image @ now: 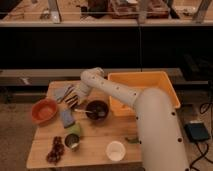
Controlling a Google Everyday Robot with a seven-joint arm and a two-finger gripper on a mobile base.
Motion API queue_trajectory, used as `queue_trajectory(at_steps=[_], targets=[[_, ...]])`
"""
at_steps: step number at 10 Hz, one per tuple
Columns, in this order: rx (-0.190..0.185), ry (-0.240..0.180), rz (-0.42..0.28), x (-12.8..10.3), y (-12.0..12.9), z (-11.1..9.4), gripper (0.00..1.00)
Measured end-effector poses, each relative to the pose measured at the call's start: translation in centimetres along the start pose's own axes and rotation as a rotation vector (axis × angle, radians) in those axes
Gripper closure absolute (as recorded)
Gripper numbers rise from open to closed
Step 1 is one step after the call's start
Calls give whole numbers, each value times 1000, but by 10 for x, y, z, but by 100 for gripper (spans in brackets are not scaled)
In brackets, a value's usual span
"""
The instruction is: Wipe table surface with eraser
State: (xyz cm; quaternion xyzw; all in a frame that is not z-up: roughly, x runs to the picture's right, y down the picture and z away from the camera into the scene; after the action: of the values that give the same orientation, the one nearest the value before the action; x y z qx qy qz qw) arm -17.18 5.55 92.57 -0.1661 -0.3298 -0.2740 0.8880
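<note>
Camera view: our gripper [75, 97] sits low over the counter [100, 142], at the eraser [71, 103]. We cannot tell whether it grips.

Gripper [75, 98] between cloth [60, 92] and dark bowl [98, 112]

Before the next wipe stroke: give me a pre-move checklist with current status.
1. Tool at the far part of the table, between the cloth and the dark bowl: ok.
2. Eraser at the tool's tip: ok. Firm hold: cannot tell.
3. Eraser flat on the wood: cannot tell.
4. Room on the cloth side: not ok, the cloth lies right next to the tool.
5. Room on the dark bowl side: not ok, the bowl with its spoon sits close by.
6. Room toward the near edge: not ok, the blue sponge lies just in front of the eraser.
</note>
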Motion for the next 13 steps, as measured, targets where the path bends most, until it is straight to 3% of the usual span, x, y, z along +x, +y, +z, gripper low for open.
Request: queue_trajectory(at_steps=[4, 7, 11, 13], targets=[[5, 59, 57, 33, 38, -35, 90], [11, 110, 118, 61, 49, -44, 90], [60, 165, 131, 97, 5, -43, 90], [68, 181, 120, 103, -24, -30, 90]])
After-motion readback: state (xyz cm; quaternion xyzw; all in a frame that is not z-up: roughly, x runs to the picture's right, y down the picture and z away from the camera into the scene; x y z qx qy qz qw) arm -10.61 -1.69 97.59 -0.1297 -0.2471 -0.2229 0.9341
